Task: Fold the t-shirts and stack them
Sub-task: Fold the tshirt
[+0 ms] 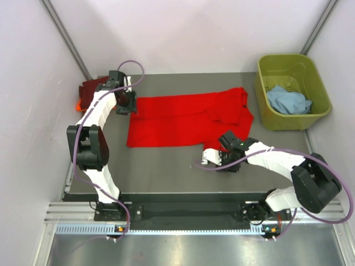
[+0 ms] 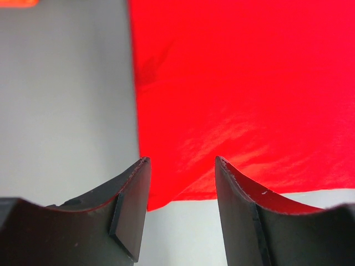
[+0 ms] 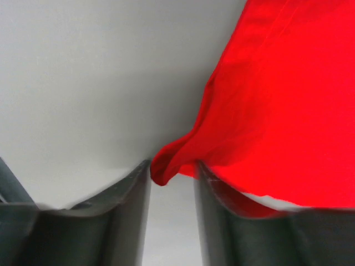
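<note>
**On the table, two corners and one uncertain bite**

On the grey table (image 1: 166,166) the red t-shirt (image 1: 183,119) lies spread out and not yet folded, its right part rumpled. At its far-left corner the left gripper (image 2: 182,160) stands part open, jaws well above the cloth and holding nothing. At the near-right edge the right gripper (image 3: 173,163) has its jaws narrowed about a small raised fold of red — whether that fold is truly pinched I cannot tell.

That is the main risk. A shallow bite on a mere lobe of cloth would likely slip out when the arm lifts. If only one side grips, the shirt would drag and twist rather than fold. A wide sweep on the left could also disturb the maroon shirt (image 1: 91,87) and orange shirt (image 1: 79,104) just behind that arm — the light blue shirt (image 1: 287,101) sits well apart in the green tub (image 1: 283,123).
</note>
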Robot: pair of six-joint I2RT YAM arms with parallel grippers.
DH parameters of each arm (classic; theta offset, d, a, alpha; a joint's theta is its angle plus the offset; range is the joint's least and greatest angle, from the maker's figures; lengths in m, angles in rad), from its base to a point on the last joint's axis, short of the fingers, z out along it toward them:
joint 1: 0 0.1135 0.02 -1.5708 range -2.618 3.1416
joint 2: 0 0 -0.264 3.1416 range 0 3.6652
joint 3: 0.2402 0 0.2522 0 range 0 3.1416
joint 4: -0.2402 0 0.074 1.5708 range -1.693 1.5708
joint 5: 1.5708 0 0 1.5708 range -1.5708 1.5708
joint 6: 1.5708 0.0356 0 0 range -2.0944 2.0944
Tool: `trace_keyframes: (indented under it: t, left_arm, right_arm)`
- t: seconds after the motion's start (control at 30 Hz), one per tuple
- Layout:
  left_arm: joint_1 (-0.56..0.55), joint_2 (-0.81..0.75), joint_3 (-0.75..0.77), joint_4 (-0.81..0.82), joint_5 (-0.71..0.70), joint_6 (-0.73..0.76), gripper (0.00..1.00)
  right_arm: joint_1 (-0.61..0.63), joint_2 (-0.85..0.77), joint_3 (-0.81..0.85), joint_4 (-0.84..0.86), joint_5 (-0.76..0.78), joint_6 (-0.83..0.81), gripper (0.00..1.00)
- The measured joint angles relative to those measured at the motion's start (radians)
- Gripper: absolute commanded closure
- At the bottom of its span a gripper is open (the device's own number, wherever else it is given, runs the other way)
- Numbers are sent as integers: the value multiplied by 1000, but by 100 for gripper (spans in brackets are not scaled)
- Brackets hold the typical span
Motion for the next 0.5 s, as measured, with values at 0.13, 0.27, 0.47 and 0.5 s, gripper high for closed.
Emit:
trace_keyframes:
  t: [0.13, 0.27, 0.47, 0.5]
  left_arm:
    - [64, -1, -45, -13, 10, -24, 46]
    - [140, -8, -105, -63, 22, -45, 45]
    - [201, -33, -179, -138, 74, -62, 44]
    - [212, -41, -199, -146, 90, -69, 43]
  right_arm:
    - [0, 3, -10, 1, 18, -16, 85]
    - [0, 0, -10, 5, 32, -16, 93]
    - [0, -18, -8, 8, 47, -10, 95]
    - [0, -18, -5, 6, 48, -10, 96]
